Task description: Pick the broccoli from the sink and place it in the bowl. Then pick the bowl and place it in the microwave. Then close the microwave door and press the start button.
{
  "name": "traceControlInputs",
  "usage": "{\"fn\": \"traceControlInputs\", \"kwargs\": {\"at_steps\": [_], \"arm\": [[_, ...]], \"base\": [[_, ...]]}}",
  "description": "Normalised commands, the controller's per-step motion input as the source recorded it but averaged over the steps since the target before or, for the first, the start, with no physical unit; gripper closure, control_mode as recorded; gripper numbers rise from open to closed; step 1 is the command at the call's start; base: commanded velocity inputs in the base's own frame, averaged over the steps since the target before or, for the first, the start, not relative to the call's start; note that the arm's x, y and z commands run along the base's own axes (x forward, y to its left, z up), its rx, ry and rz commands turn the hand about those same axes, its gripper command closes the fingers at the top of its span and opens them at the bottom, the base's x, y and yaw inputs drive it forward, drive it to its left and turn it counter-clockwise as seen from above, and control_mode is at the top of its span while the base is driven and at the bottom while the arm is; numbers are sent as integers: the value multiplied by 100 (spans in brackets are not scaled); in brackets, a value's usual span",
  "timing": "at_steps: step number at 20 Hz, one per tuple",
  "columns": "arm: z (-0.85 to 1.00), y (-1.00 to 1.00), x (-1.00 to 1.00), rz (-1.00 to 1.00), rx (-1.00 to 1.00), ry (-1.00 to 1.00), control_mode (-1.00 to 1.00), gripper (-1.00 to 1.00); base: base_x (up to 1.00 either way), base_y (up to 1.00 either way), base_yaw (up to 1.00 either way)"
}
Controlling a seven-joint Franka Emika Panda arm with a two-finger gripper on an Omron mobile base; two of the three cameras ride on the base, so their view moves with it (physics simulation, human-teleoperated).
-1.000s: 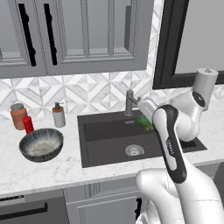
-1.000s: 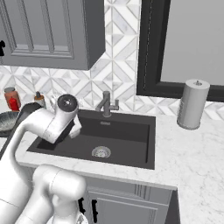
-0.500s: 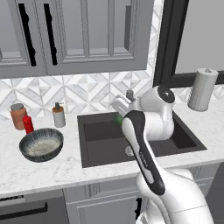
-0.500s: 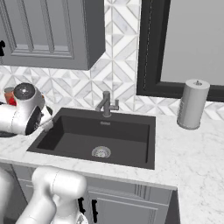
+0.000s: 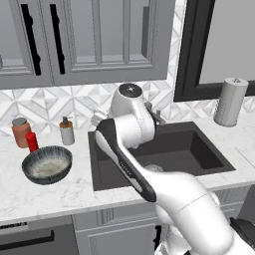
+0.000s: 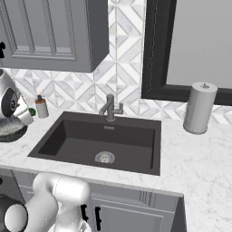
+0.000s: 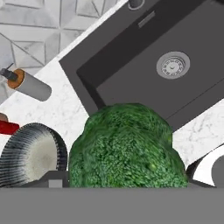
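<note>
above the counter just left of the sink (image 7: 131, 57), broccoli (image 7: 124, 148) sits held in wide-set jaws, short of the bowl (image 7: 33, 153); carry step; next, centre over bowl, release

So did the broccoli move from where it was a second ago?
Yes. The broccoli, held in the pincer, has left the sink near the faucet and travelled left toward the bowl.
</note>
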Motion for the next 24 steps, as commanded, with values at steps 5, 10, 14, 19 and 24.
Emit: {"fn": "traceControlInputs", "kwargs": {"at_steps": [5, 10, 14, 19, 24], "arm": [[0, 20, 25, 17, 2, 17, -100, 100], [-7, 28, 14, 19, 2, 4, -100, 100], [-13, 27, 20, 15, 0, 1, -100, 100], [-32, 20, 28, 14, 4, 5, -100, 100], [-33, 6, -1, 8, 14, 0, -100, 100]], "base": [[0, 0, 0], [0, 0, 0], [0, 0, 0], [0, 0, 0], [0, 0, 0]]}}
